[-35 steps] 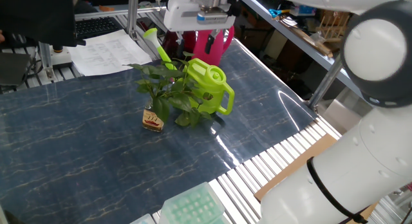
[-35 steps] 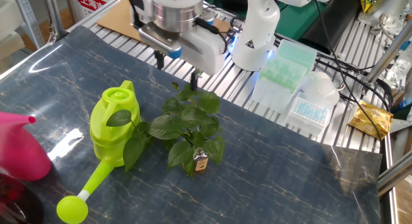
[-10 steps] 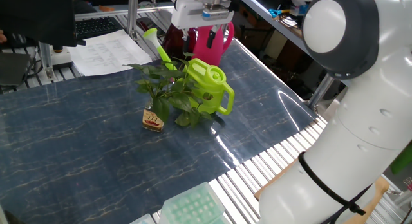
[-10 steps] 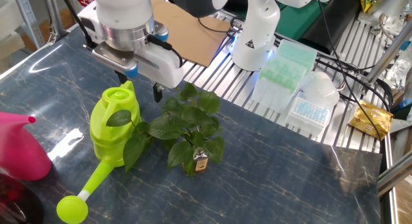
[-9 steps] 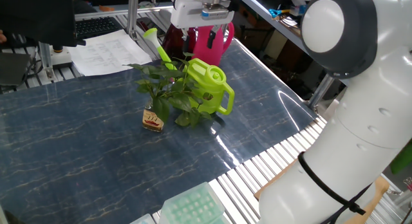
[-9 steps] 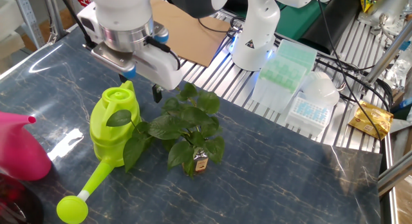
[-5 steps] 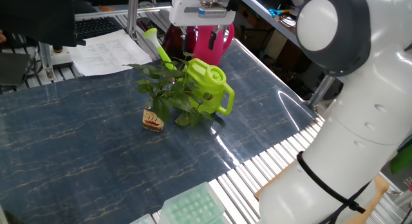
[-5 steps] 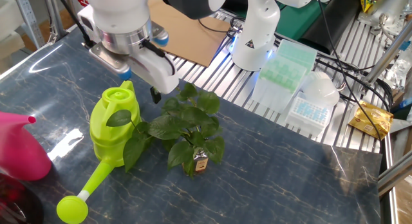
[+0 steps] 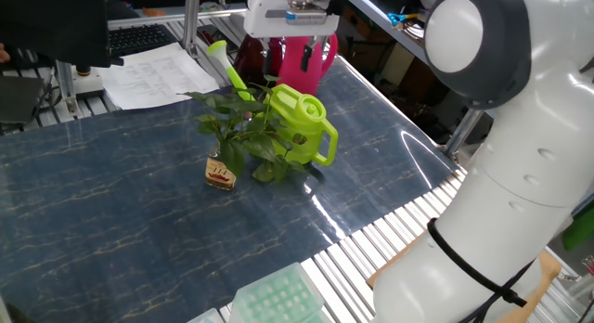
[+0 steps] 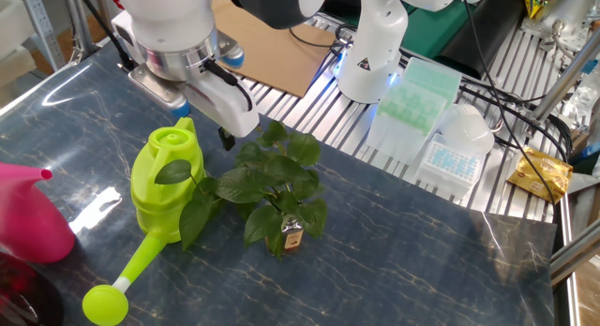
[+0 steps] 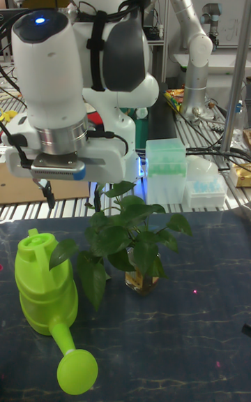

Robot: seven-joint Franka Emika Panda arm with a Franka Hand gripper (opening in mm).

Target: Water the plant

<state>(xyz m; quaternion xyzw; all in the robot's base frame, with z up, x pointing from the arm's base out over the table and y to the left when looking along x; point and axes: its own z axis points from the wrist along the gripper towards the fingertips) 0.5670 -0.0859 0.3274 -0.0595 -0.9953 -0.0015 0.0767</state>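
My gripper (image 11: 72, 201) is hanging released, fingers spread and holding nothing, above the table (image 10: 412, 242). In the tall fixed view one dark fingertip (image 11: 49, 196) is showing at left centre, above the top of the lime green watering can (image 11: 44, 290); the other is sitting over the leaves. In the other fixed view the gripper (image 10: 202, 125) is sitting upper left of the frame, just above and behind the can (image 10: 166, 187).

The plant (image 10: 272, 190) is standing upright in its small glass bottle (image 10: 292, 239) at centre frame, leaves touching the can's body. In one fixed view the plant (image 9: 243, 133) is sitting left of centre. The pink watering can (image 9: 297, 63) is standing at top centre, behind the lime green one and well apart from the plant.
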